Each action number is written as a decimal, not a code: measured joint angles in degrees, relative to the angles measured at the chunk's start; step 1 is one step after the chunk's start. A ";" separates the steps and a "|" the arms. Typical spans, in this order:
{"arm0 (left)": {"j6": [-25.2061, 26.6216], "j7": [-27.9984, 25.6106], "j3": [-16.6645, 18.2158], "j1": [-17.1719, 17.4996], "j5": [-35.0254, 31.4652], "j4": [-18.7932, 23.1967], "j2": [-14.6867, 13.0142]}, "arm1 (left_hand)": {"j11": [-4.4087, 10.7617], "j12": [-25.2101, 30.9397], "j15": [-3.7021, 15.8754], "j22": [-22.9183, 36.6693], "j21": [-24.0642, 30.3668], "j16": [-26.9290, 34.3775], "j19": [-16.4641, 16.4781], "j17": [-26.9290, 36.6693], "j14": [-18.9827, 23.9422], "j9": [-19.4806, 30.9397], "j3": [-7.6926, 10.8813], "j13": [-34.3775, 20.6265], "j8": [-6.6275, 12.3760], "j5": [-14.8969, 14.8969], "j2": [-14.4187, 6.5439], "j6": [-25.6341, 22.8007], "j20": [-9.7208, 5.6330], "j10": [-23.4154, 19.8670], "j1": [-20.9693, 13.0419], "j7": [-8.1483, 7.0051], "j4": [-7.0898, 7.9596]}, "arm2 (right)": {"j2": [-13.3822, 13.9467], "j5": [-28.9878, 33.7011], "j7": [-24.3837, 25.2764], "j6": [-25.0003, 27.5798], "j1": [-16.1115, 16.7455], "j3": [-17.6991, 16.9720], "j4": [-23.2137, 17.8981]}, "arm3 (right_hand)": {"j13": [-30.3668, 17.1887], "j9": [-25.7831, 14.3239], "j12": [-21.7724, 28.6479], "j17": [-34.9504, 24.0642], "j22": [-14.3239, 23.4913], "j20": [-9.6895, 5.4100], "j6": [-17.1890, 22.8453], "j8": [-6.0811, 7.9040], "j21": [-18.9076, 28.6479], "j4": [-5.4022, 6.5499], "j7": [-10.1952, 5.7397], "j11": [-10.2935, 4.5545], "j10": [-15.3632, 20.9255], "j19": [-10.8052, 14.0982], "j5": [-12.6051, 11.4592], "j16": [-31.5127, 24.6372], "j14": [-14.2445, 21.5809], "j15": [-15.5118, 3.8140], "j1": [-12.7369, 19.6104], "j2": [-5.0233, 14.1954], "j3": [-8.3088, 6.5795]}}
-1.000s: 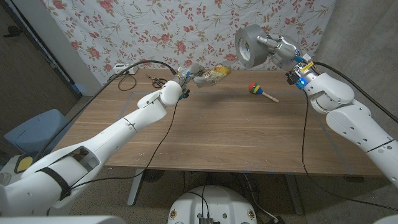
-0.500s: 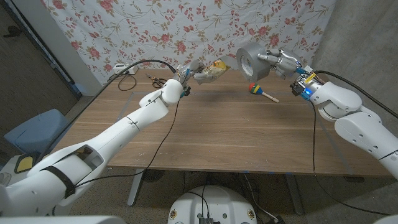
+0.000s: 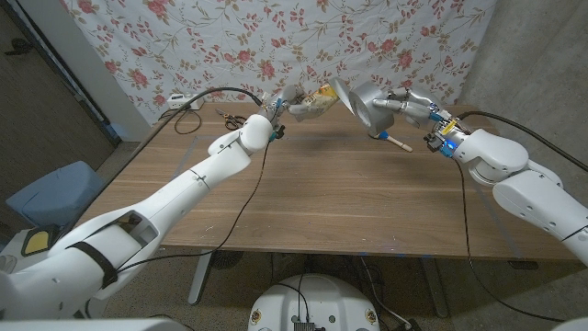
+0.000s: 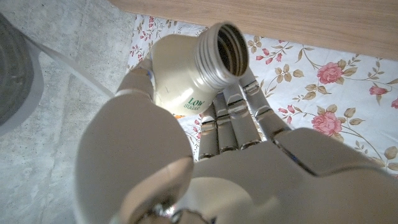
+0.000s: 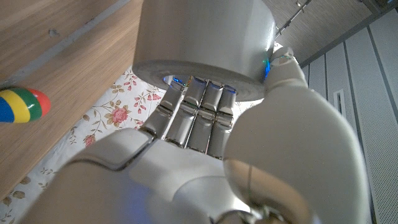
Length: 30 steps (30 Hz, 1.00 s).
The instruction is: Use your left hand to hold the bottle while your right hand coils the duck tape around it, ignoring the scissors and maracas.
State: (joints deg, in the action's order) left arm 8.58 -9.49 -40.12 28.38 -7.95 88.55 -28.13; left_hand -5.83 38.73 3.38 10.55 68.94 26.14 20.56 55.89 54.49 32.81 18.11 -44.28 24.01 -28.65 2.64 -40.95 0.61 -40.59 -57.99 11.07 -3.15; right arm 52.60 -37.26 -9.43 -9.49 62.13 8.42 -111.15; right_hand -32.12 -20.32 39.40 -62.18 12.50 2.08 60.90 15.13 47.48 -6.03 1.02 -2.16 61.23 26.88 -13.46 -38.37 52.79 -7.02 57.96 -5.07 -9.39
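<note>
Upper middle of the frame, the left hand (image 3: 278,114) grips the bottle (image 3: 312,104) above the counter's (image 3: 331,198) far edge; "LOW" reads on its label. Beside it, the right hand (image 3: 411,108) clasps the tape roll (image 3: 360,103). Broad bare counter lies nearer.

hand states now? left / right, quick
Left hand: closed on the bottle, held up above the table.
Right hand: closed on the duct tape roll, held in the air beside the bottle.
</note>
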 measured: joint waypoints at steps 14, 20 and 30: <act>-2.66 3.33 1.71 -0.44 6.54 -2.14 0.70 | 0.01 -0.28 -0.02 0.00 0.44 0.05 0.00 0.11 0.43 0.26 0.08 -1.19 -0.35 0.00 0.16 -0.33 0.00 -0.46 -0.16 0.07 -0.08 | -1.08 9.29 5.31 0.49 -2.89 4.11 1.03 | -0.04 -0.13 -0.64 0.69 -0.26 -0.31 -0.53 -0.34 0.88 -0.22 -0.53 -0.42 -0.42 -0.30 0.20 -0.30 -0.22 -0.17 -0.75 0.75 -0.22; -3.25 5.65 2.54 -0.79 10.00 -3.34 0.81 | 0.03 -0.45 -0.04 -0.01 0.44 0.27 0.54 0.17 0.46 0.47 0.09 -1.35 -0.45 0.00 0.47 -0.81 0.08 -0.64 -0.47 -0.01 -0.08 | -1.88 11.70 6.74 0.52 -3.94 5.35 1.88 | 0.06 -0.12 -0.68 0.80 -0.26 -0.06 -0.53 -0.43 0.87 -0.22 -0.52 -0.42 -0.42 -0.61 0.38 -0.68 -0.43 -0.37 -0.75 0.75 -0.22; -3.93 10.61 3.27 -1.30 16.95 -4.63 0.64 | 0.04 -0.62 -0.06 -0.01 0.44 0.31 0.73 0.46 0.48 0.53 0.09 -2.06 -0.68 0.00 0.52 -0.91 0.09 -0.66 -0.52 -0.06 -0.09 | -3.39 14.40 7.98 1.06 -6.67 8.05 3.99 | 0.18 -0.11 -1.08 0.98 -0.53 -0.34 -0.53 -0.62 1.49 -0.22 -0.53 -0.41 -0.42 -0.89 0.48 -0.68 -0.88 -0.12 -0.75 0.75 -0.23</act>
State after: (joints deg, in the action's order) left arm 4.65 1.12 -36.85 27.08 9.00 83.92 -27.49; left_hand -5.78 38.11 3.32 10.54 69.38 26.45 21.29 56.34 54.97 33.34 18.20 -46.34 23.33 -28.66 3.16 -41.87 0.71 -41.25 -58.51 11.01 -3.24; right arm 49.21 -22.86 -1.45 -8.43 55.46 16.47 -107.15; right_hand -31.94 -20.43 38.32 -61.19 11.97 1.74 60.38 14.51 48.97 -6.25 0.50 -2.57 60.81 25.99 -12.98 -39.05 51.92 -7.14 57.21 -4.32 -9.62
